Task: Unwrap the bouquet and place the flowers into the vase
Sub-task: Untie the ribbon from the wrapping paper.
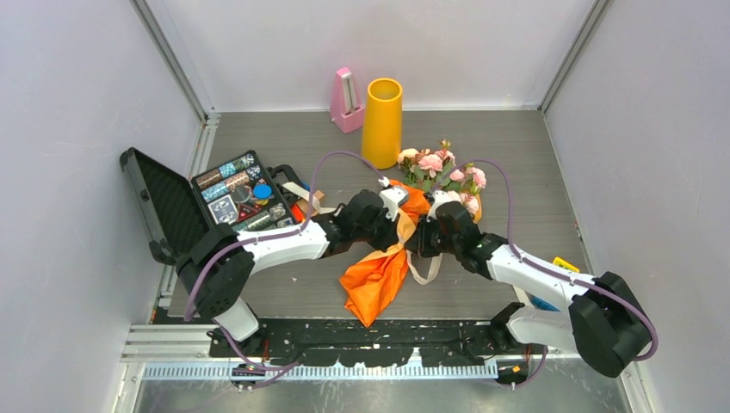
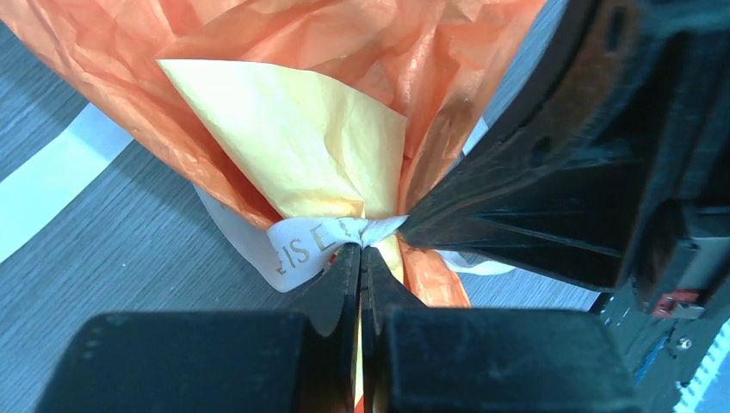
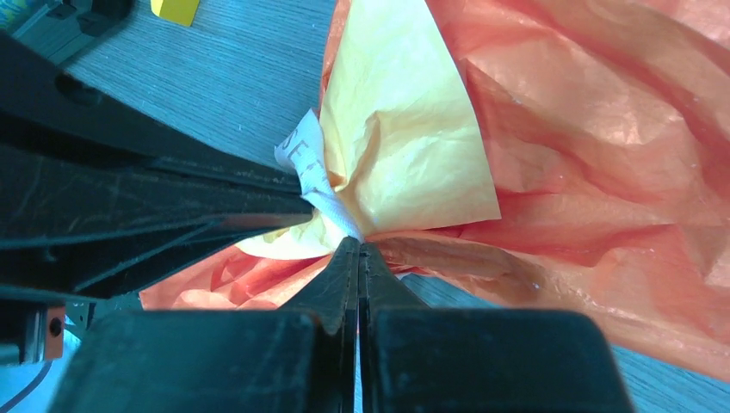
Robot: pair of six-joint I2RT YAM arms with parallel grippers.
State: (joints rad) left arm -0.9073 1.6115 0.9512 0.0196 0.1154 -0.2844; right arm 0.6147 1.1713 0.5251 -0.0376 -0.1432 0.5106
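The bouquet lies mid-table, its pink flowers [image 1: 441, 167] pointing at the far side and the crinkled orange paper [image 1: 376, 280] trailing toward me. A beige ribbon [image 2: 297, 248] with gold letters is knotted round the paper's neck. My left gripper [image 2: 360, 248] is shut, its tips meeting right at that knot. My right gripper [image 3: 359, 244] is shut too, pinching the same knot on the ribbon [image 3: 312, 168] from the opposite side. From above, the left gripper [image 1: 405, 225] and the right gripper [image 1: 426, 231] face each other over the bouquet's neck. The yellow-orange vase [image 1: 382, 112] stands upright behind.
A pink metronome [image 1: 346, 101] stands left of the vase. An open black case [image 1: 232, 194] of small parts lies at the left. A ribbon tail [image 1: 423, 274] loops on the table by the paper. A small yellow block [image 1: 566, 264] sits near the right arm.
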